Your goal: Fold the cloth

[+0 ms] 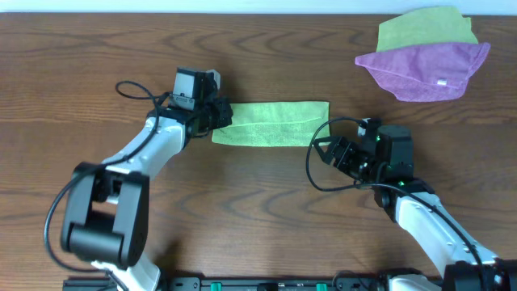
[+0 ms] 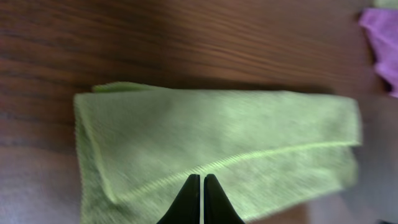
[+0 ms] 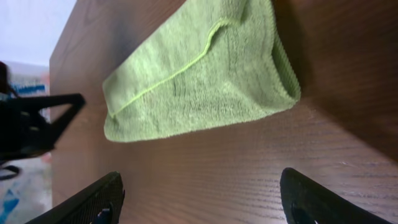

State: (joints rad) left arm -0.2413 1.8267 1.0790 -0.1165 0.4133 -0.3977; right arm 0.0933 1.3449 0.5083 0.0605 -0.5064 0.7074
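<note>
The lime-green cloth (image 1: 271, 123) lies in the middle of the overhead frame, folded into a long, narrow strip that runs left to right on the wooden table (image 1: 81, 65). A stitched hem crosses its top layer slantwise, as the left wrist view shows.

The left gripper (image 1: 222, 115) sits at the strip's left end. In its own camera its two dark fingers (image 2: 193, 202) are pressed together with only a hairline between them, their tips over the cloth's near edge. Whether any fabric is nipped between them cannot be told.

The right gripper (image 1: 327, 149) is at the lower right of the strip, just beside its right end and apart from it. Its fingers (image 3: 99, 202) are spread wide and grasp nothing, with bare wood between them and the rolled end of the cloth lying beyond.

In the upper right corner of the overhead frame a purple cloth (image 1: 424, 71) with a small white tag lies on top of a second green cloth (image 1: 426, 31), well apart from the folded strip.
</note>
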